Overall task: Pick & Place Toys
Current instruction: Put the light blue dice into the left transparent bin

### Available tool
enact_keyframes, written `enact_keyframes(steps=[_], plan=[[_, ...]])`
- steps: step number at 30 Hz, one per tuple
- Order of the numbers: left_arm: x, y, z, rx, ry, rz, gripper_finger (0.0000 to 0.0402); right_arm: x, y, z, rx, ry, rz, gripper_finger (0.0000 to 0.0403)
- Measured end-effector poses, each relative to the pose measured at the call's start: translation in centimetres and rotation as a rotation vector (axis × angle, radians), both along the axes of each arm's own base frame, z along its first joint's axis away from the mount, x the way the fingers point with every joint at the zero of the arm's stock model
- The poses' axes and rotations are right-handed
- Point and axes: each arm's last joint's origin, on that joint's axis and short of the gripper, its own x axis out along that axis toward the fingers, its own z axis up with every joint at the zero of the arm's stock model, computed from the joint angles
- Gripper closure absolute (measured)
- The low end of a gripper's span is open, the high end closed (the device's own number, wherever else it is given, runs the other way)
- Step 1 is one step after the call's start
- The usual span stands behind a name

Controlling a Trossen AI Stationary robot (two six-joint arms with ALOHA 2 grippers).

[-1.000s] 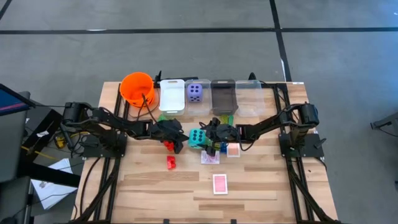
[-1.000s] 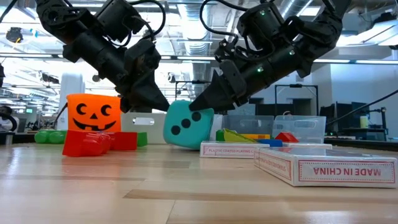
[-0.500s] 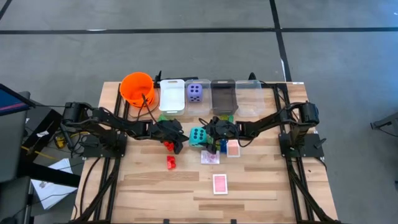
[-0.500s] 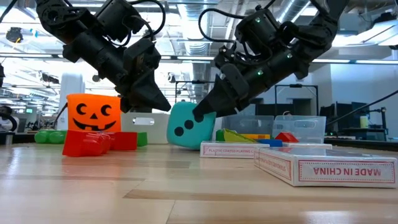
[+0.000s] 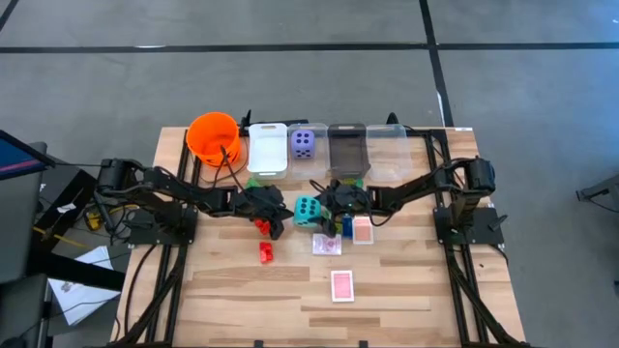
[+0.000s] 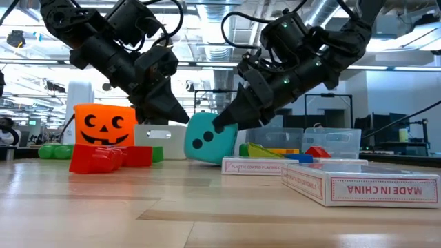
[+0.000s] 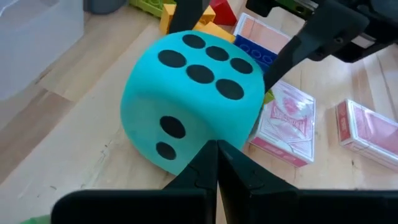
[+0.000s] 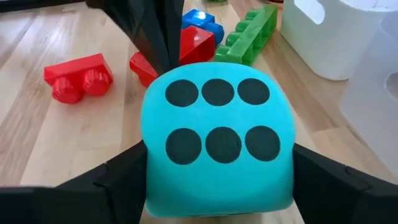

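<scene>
A teal die (image 5: 307, 210) with black dots sits mid-table between my two grippers. My right gripper (image 8: 217, 180) is closed partway on it, and the six-dot face (image 8: 217, 121) faces the wrist camera. My left gripper (image 7: 216, 155) is shut and empty, with its tips low at the die's left side above red bricks (image 5: 261, 226). A purple die (image 5: 303, 143) rests in a clear bin at the back. Another red brick (image 5: 265, 252) and pink-backed card packs (image 5: 326, 244) (image 5: 363, 230) (image 5: 341, 285) lie on the table. My right gripper pinches the teal die between its two fingers, one on each of two opposite side faces (image 8: 148, 177) (image 8: 291, 177). The fingers (image 6: 224, 124) slant down from the table's right. The die is tilted; I cannot tell whether its lower edge (image 6: 203, 162) is clear of the table. My left gripper has its shut tips close to the die (image 7: 186, 118); I cannot tell whether they touch it.
An orange bucket (image 5: 214, 135), a white bin (image 5: 268, 147), a dark bin (image 5: 347, 147) and a clear bin (image 5: 387, 150) line the far edge. Green (image 8: 252, 34), blue (image 8: 202, 22) and red (image 8: 78, 78) bricks lie around the die. There is bare wood toward the near edge.
My right gripper has moved a little toward the far edge with the teal die between its fingers. The die has shifted with it and stays tilted.
</scene>
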Motion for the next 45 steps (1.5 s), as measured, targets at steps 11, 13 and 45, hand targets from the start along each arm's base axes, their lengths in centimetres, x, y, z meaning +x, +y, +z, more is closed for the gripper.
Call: enact_keyframes(steps=[11, 13, 45], plan=[[-0.2, 2.1, 0.6, 0.021, -0.03, 0.082, 0.0401, 0.9, -2.5, 4.8, -0.076, 0.027, -0.039, 0.0089], [-0.5, 2.5, 1.4, 0.021, -0.054, 0.094, 0.0401, 0.8, -3.1, 6.0, -0.101, 0.024, -0.05, 0.0089], [-6.5, 4.8, 10.2, 0.227, -0.336, 0.269, 0.0402, 0.6, -14.0, 7.6, -0.178, 0.105, -0.103, 0.0085]])
